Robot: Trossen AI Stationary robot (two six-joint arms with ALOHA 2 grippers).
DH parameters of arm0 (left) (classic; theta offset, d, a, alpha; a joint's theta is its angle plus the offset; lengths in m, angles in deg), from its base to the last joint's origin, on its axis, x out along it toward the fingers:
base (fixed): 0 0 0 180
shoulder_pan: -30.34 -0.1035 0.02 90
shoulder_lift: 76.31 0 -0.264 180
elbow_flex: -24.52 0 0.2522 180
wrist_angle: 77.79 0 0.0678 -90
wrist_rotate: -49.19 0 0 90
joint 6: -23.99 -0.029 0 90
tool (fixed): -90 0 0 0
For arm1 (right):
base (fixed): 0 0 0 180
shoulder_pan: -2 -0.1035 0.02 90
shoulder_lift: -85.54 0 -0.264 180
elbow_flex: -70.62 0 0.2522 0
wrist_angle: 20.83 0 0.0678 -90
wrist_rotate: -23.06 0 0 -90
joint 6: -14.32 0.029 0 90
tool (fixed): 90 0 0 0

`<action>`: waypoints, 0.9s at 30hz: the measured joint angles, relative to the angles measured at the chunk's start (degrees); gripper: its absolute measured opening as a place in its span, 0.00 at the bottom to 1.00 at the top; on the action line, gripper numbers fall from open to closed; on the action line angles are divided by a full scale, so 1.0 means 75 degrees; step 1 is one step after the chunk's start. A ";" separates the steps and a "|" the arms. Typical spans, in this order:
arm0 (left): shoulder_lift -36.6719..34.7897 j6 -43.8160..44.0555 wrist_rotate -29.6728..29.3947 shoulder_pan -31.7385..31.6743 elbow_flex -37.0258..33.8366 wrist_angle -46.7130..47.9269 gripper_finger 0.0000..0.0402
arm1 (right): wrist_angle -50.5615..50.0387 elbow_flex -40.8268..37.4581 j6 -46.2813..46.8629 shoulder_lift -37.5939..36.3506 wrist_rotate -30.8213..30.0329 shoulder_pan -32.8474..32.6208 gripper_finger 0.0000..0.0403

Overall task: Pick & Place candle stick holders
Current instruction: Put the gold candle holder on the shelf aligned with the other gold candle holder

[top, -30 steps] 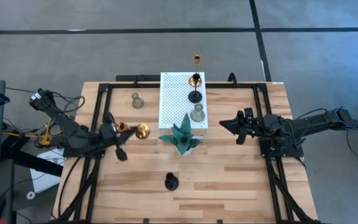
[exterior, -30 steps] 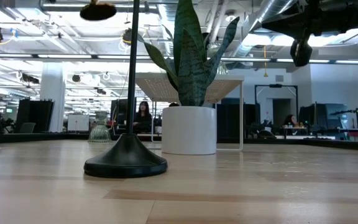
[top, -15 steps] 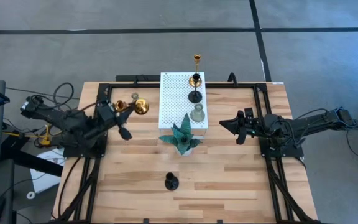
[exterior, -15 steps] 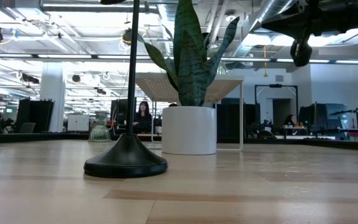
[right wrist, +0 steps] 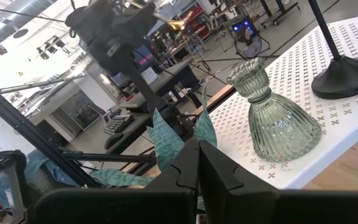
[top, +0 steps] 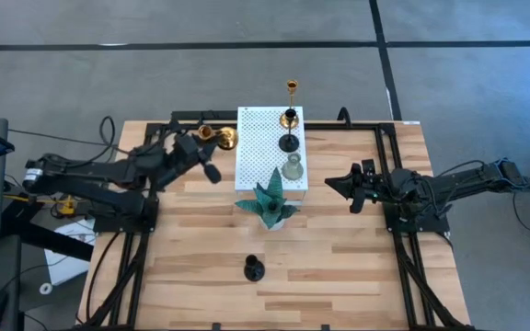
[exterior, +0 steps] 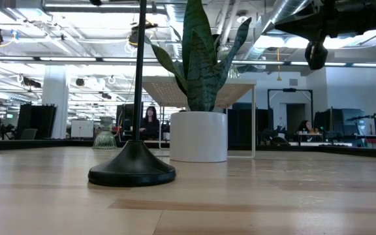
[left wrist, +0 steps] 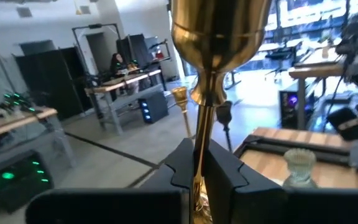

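A: Left hand [top: 212, 138]?

B: Clamped on the stem of a gold candle stick holder [top: 223, 138], carried in the air just off the white perforated board [top: 256, 156], on its left edge near the far corner. In the left wrist view the stem sits pinched between the fingers [left wrist: 180, 163], cup end up.

A: Right hand [top: 331, 185]?

B: Fingers pressed together, holding nothing, hovering to the right of the board, apart from it.

A: What's on the board?

B: The second gold holder [top: 292, 90] at the far edge, upright. A black holder [top: 289, 140] just nearer, then a grey-green bell-shaped holder [top: 292, 168] on the right side. The teal spiky ornament [top: 270, 202] stands on the counter, just off the near edge.

A: Off the board?

B: The other black holder [top: 254, 269] on the counter [top: 339, 267], well nearer than the board. The second grey-green one is probably the small ribbed shape [exterior: 104, 138] far back in the low view; I can't confirm.
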 joint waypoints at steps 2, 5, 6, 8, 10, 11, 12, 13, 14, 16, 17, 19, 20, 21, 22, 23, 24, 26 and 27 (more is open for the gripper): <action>0.0164 0.0331 0.0447 -0.0325 0.0000 -0.0179 0.04 | 0.0009 0.0000 0.0000 0.0002 0.0000 0.0002 0.00; 0.0385 0.0713 0.1009 -0.0803 0.0000 -0.0338 0.04 | 0.0009 0.0000 0.0000 0.0002 0.0000 0.0000 0.00; 0.0449 0.0814 0.1164 -0.0952 0.0000 -0.0357 0.04 | 0.0009 0.0000 0.0000 0.0002 0.0003 -0.0001 0.00; 0.0565 0.1002 0.1461 -0.1257 0.0000 -0.0404 0.04 | 0.0009 0.0000 0.0000 0.0002 0.0000 0.0001 0.00; 0.0641 0.1191 0.1750 -0.1571 0.0000 -0.0425 0.04 | 0.0009 0.0000 -0.0001 0.0002 0.0000 0.0000 0.00; 0.0661 0.1307 0.1924 -0.1733 0.0000 -0.0462 0.04 | 0.0009 0.0000 -0.0003 0.0001 0.0000 0.0000 0.00; 0.0666 0.1392 0.2107 -0.1904 0.0000 -0.0465 0.04 | 0.0009 0.0000 -0.0006 0.0001 0.0000 0.0000 0.00; 0.0665 0.1482 0.2262 -0.2078 0.0000 -0.0473 0.04 | 0.0009 0.0000 -0.0006 0.0001 0.0000 0.0002 0.00; 0.0688 0.1548 0.2450 -0.2245 0.0000 -0.0524 0.04 | 0.0009 0.0000 -0.0008 0.0002 0.0000 0.0005 0.00; 0.0718 0.1711 0.2864 -0.2586 0.0000 -0.0588 0.04 | 0.0009 0.0000 -0.0009 0.0001 -0.0003 0.0016 0.00; 0.0732 0.1753 0.3099 -0.2770 0.0004 -0.0581 0.04 | 0.0009 0.0000 -0.0006 0.0000 -0.0003 0.0044 0.00; 0.0867 0.1893 0.3569 -0.3143 0.0140 -0.0622 0.04 | 0.0020 0.0000 -0.0006 0.0002 -0.0005 0.0132 0.00; 0.0944 0.1998 0.3868 -0.3308 0.0220 -0.0631 0.04 | 0.0053 -0.0003 -0.0006 0.0002 -0.0007 0.0186 0.00; 0.1049 0.2092 0.4168 -0.3499 0.0317 -0.0625 0.04 | 0.0099 -0.0003 -0.0003 0.0001 -0.0010 0.0240 0.00; 0.1189 0.2105 0.4462 -0.3673 0.0449 -0.0636 0.04 | 0.0120 -0.0003 -0.0006 -0.0001 -0.0023 0.0306 0.00; 0.1326 0.2107 0.4745 -0.3825 0.0566 -0.0636 0.04 | 0.0122 -0.0003 -0.0006 -0.0001 -0.0023 0.0375 0.00; 0.1482 0.2110 0.4963 -0.3965 0.0678 -0.0620 0.04 | 0.0114 -0.0003 -0.0006 -0.0001 -0.0023 0.0447 0.00; 0.1826 0.2110 0.5296 -0.4200 0.0940 -0.0622 0.04 | 0.0114 -0.0003 -0.0006 0.0002 -0.0023 0.0592 0.00; 0.1987 0.2110 0.5439 -0.4311 0.1043 -0.0619 0.04 | 0.0117 -0.0003 -0.0006 -0.0001 -0.0023 0.0658 0.00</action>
